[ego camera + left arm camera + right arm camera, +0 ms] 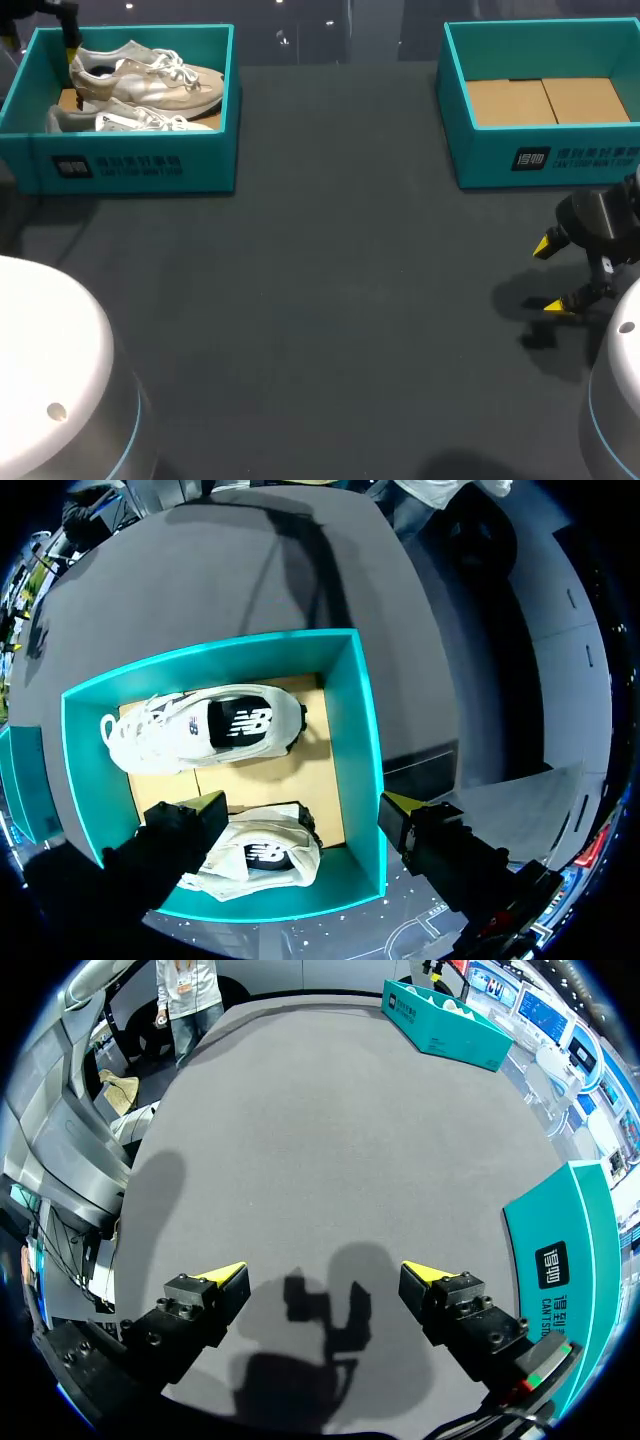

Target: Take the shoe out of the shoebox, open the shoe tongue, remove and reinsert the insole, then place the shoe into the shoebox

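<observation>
The left gripper (300, 810) hangs wide open and empty above the shoebox (355, 730) at the far left corner of the table (330, 300). One yellow tip is over the farther shoe and the other is out past the box's side wall; its height above the shoe I cannot tell. The first step, lifting the shoe out, looks not yet done: the next move calls for both fingers inside the wall and astride the shoe, then lowering and closing, clear of the second shoe (200, 728). The right gripper (552, 275), also spread wide and empty, is near the table's right edge, before the empty box (540, 160).
</observation>
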